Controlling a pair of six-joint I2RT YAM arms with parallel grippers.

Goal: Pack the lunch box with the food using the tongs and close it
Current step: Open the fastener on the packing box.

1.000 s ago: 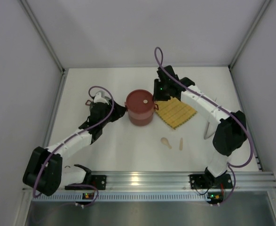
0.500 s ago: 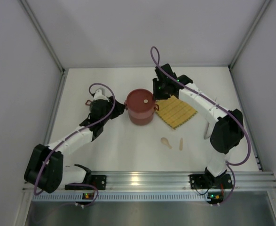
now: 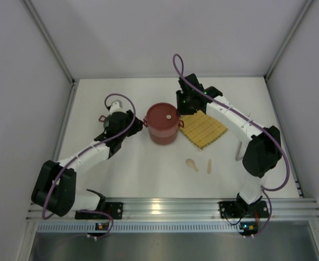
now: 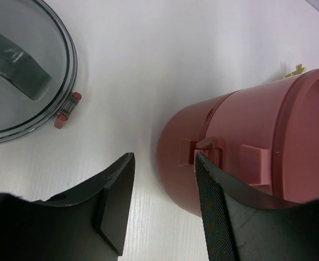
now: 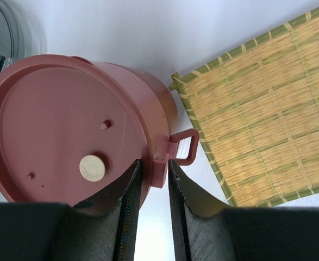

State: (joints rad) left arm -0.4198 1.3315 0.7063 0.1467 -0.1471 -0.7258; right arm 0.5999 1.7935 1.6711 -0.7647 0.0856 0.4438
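Since a second ago my left arm has pulled its elbow inward and nudged the wrist toward the back wall. My left pincer (image 4: 163, 160) hangs slack, jaws apart, just beside the lidded lunch box (image 3: 162, 124) at mid-table. My right arm stretches long past the mat (image 3: 204, 129), and my right pincer (image 5: 155, 164) is clamped narrowly on the box's rim tab beside its handle.

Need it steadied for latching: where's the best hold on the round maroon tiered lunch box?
Probably the looped side handle on the round maroon tiered lunch box, from the yellow woven mat side: it juts off the wall, thin enough for jaws; the body looks too wide.
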